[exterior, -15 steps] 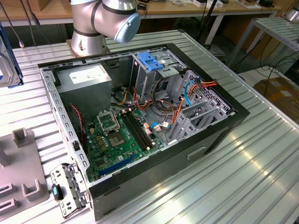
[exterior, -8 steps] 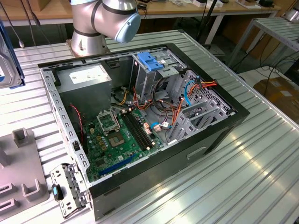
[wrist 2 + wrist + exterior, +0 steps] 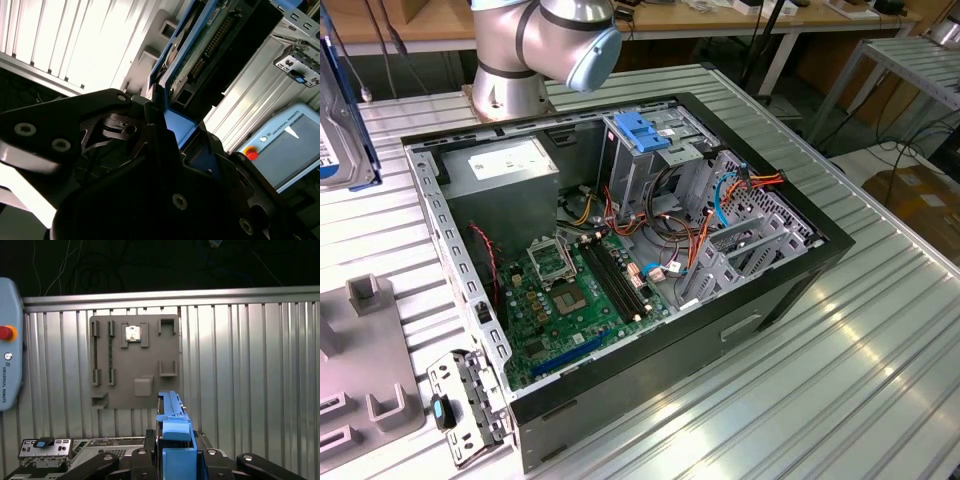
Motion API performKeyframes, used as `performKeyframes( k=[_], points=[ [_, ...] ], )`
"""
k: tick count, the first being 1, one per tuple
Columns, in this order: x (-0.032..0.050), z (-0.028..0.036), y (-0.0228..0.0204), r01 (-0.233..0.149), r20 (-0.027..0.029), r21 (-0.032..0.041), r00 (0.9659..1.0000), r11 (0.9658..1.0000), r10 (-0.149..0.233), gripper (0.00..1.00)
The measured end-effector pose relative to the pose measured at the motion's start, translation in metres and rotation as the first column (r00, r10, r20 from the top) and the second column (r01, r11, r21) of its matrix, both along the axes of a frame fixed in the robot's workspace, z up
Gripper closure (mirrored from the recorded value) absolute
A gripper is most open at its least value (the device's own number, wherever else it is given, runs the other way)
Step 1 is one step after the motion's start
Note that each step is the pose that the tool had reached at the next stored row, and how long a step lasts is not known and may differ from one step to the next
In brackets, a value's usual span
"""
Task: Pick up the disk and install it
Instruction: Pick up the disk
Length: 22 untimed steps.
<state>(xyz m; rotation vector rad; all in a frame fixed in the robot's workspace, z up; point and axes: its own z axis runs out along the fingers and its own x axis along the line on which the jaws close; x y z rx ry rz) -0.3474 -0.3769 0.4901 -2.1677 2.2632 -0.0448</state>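
Pickup's done: the claw is clamped on the disk, well away from the computer case, so installing's left.

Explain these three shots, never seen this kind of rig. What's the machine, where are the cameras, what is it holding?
The machine is a single robot arm with a gripper on its end. The exterior view comes from a camera off the arm. It shows the arm's base and an open computer case lying on a ribbed metal table.

The two wrist views come from cameras riding on the arm. In the first wrist view the gripper is closed on the disk, a drive with blue side rails, held above a grey fixture plate.

A loose metal bracket lies beside the case. A handheld control panel is nearby.
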Motion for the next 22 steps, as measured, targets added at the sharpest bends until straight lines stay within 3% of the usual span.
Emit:
performKeyframes(
  k=[22],
  points=[
    [0.0212,0.0000,-0.0048,0.000,0.0000,0.0000,1.0000,1.0000,0.000,0.63]
  ],
)
